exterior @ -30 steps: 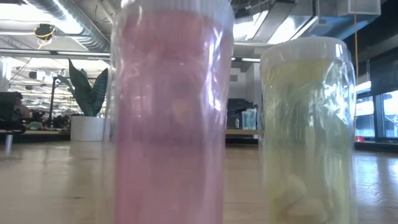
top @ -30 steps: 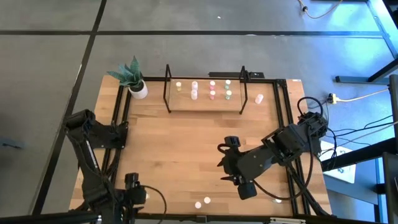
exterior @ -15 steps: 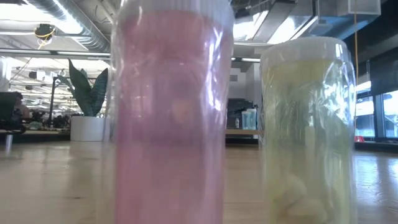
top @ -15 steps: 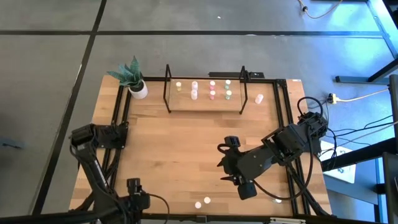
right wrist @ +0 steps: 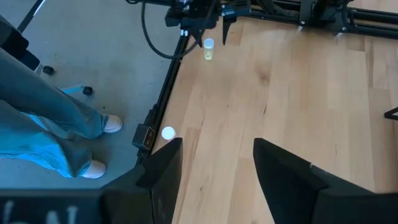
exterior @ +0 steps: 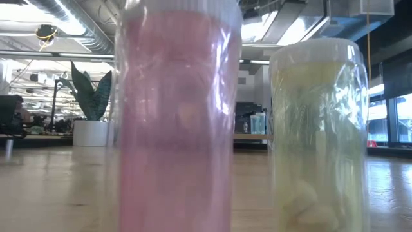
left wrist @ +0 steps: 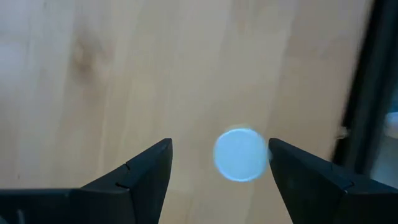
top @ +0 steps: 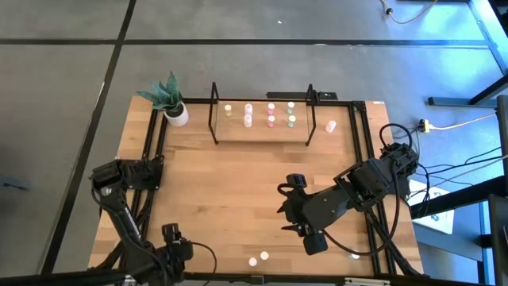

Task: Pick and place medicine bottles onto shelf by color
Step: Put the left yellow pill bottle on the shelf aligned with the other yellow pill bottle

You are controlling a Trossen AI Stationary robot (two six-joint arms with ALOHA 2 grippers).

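Note:
My left gripper (left wrist: 217, 165) hangs open over the table's near left part (top: 173, 242), its fingers pointing down on either side of a small yellowish bottle (right wrist: 208, 50) with a white cap (left wrist: 240, 154). That bottle stands upright on the wood. My right gripper (right wrist: 217, 155) waits open and empty above the table's middle right (top: 287, 210). The shelf (top: 262, 137) at the far side carries several bottles. A pink bottle (exterior: 174, 116) and a yellowish one (exterior: 315, 129) stand at the near edge (top: 258, 258).
A potted plant (top: 171, 102) stands at the far left corner. One bottle (top: 331, 125) stands on the table right of the shelf. Black rails (top: 151, 159) run along both table sides. A person's legs (right wrist: 56, 118) show beyond the near edge.
My left arm has folded lower, bringing its gripper down toward the table at the near left. Nothing else has moved.

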